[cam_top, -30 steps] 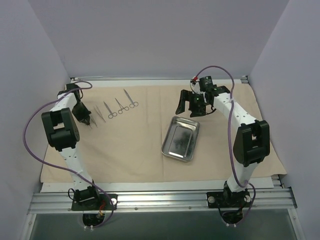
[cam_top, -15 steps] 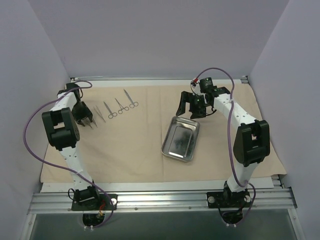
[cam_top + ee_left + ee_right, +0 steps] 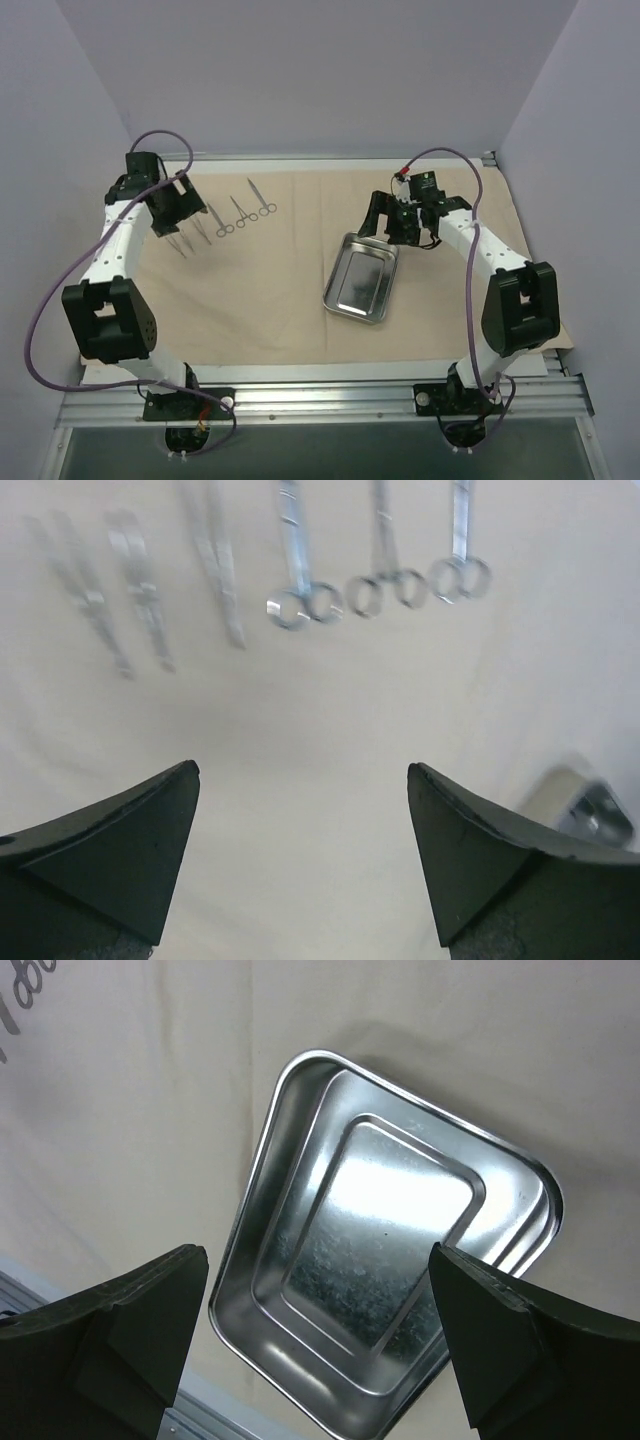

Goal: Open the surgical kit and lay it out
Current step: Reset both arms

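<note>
Beige cloth [image 3: 270, 300]: lay unfolded and flat over most of the desk [image 3: 330, 373], and every other item rested on it.
Steel tray [image 3: 362, 278]: sat open side up on the right half of the cloth, turned slightly askew. Its shiny bottom was bare, and it was well apart from the row of tools.
Ring-handled tools: three lay side by side at the far left of the cloth, [image 3: 297, 560], [image 3: 385, 550] and [image 3: 460, 540]. Their rings pointed toward the near side and their tips toward the far edge. They were close together but did not cross.
Ringless pieces [image 3: 140, 580]: three thin metal items lay in the same row, to the left of the ringed ones. They were too blurred in the left wrist view to tell what kind they were.
Left fingers [image 3: 120, 860]: were spread wide with nothing between them. They hung over the far left part of the cloth, beside the ringless pieces, with the tool row ahead of the tips.
Right fingers [image 3: 110, 1340]: were spread wide and gripped nothing. They hung over the far end of the tray, which showed in the gap between them in the right wrist view.
</note>
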Robot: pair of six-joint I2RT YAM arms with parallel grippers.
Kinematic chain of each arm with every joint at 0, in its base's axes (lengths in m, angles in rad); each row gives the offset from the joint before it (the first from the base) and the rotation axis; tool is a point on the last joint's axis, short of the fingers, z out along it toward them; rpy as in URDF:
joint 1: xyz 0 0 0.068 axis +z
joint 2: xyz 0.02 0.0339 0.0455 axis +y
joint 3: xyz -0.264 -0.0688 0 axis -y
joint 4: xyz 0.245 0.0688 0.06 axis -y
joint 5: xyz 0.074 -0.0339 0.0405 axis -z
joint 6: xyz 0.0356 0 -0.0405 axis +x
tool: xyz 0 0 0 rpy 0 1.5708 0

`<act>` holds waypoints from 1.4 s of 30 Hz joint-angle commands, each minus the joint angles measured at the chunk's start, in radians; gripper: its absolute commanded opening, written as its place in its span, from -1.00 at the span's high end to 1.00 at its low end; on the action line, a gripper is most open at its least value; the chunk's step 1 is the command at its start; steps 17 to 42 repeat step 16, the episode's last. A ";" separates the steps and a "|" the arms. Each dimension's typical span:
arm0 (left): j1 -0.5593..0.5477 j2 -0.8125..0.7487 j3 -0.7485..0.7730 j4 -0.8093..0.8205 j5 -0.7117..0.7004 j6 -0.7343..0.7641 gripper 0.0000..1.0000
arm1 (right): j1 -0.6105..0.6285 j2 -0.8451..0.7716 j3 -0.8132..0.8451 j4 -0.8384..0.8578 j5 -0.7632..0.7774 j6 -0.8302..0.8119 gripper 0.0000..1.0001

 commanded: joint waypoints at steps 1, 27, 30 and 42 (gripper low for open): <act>-0.120 -0.128 -0.149 0.238 0.156 -0.061 -0.87 | 0.008 -0.144 -0.170 0.226 0.027 0.081 -1.00; -0.397 -0.535 -1.018 1.581 0.586 -0.551 -0.87 | 0.192 -0.808 -0.868 0.736 0.295 0.159 -1.00; -0.397 -0.535 -1.018 1.581 0.586 -0.551 -0.87 | 0.192 -0.808 -0.868 0.736 0.295 0.159 -1.00; -0.397 -0.535 -1.018 1.581 0.586 -0.551 -0.87 | 0.192 -0.808 -0.868 0.736 0.295 0.159 -1.00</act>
